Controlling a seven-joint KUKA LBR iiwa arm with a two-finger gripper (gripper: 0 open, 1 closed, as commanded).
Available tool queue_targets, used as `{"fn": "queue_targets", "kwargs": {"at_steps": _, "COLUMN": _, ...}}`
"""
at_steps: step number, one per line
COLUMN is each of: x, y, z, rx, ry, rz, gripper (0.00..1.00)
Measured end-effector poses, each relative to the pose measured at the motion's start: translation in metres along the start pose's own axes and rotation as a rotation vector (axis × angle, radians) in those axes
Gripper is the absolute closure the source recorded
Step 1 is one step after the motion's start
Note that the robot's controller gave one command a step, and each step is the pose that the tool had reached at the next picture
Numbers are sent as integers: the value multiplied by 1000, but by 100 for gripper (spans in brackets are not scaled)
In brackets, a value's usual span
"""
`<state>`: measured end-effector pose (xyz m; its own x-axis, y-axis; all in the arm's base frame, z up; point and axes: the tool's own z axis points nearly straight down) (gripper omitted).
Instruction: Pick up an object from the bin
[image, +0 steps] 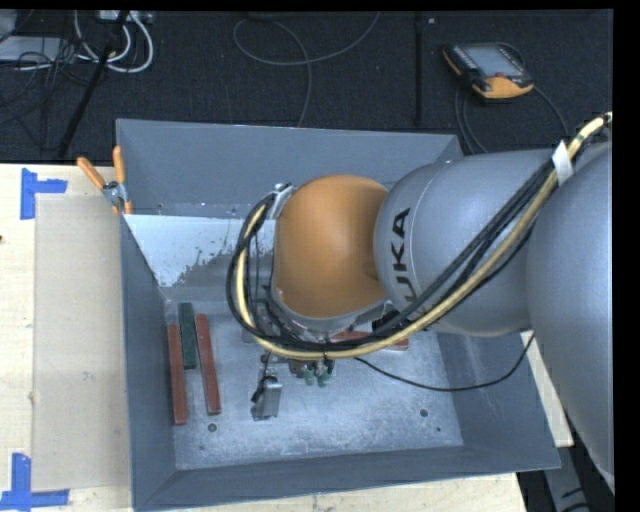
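Camera view: three slim, straight bars lie close together along the left side of the floor of the grey metal bin (330, 160). They are a brown bar (177, 375), a shorter dark green bar (187, 335) and a reddish-brown bar (208, 365). The reddish-brown one is nearest the gripper (266, 397), which hangs just to its right over bare, scuffed, speckled floor. I cannot tell whether the gripper is wide or narrow, and nothing is seen in it. Above it sit the wrist's smooth orange dome (325, 245) and looping cables (243, 275).
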<state>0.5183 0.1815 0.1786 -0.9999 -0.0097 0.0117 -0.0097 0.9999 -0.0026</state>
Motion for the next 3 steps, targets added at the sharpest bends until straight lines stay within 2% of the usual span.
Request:
{"fn": "queue_targets", "kwargs": {"at_steps": 1, "x": -3, "y": 5, "z": -15, "rx": -2, "ry": -8, "rz": -1, "gripper": 0}}
{"fn": "queue_targets", "kwargs": {"at_steps": 2, "x": -3, "y": -23, "z": -22, "rx": 0, "ry": -9, "rz": -180, "gripper": 0}}
{"fn": "queue_targets", "kwargs": {"at_steps": 3, "x": -17, "y": -72, "z": 12, "rx": -2, "ry": -16, "rz": -206, "gripper": 0}}
